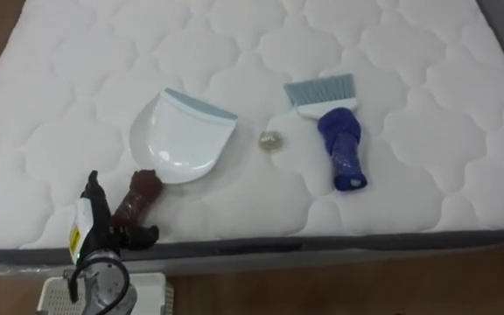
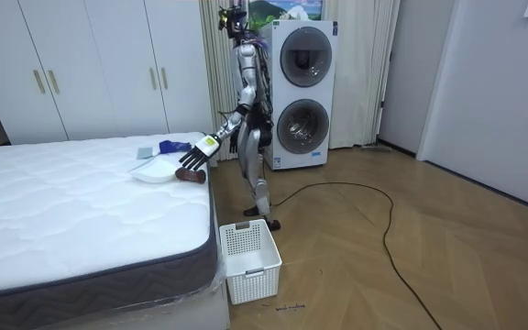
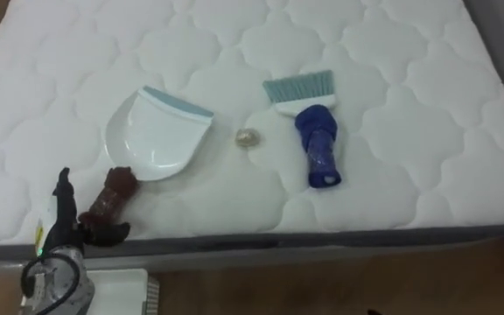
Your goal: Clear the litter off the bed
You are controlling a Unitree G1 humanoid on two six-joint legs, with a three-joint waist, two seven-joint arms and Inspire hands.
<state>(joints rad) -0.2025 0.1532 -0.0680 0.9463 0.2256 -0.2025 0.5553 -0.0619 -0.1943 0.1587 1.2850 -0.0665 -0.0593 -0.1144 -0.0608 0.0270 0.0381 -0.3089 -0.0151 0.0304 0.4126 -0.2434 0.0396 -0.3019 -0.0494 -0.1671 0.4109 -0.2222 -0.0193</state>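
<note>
End of dustpan handle [image 1: 138, 197] behind left robot hand [image 1: 97, 219], basket [image 1: 151, 285] cut by lower edge; scrap [image 1: 271, 140] unidentifiably small

The robot stands upright on both legs. The left arm [image 2: 225, 122] reaches forward and downward from the shoulder, elbow slightly bent, forearm sloping down to the wrist. The left hand [image 1: 99, 226] enters the eye views at lower left, its back bearing a white and yellow tag. The fingers [image 1: 140, 234] are dark, straight to lightly relaxed and spread apart, with none curled closed. One digit [image 1: 92, 184] points toward the robot's right, apart from the rest, which reach forward. In the room view the hand is held out nearly level, fingertips fanned and directed forward and slightly downward.
</note>
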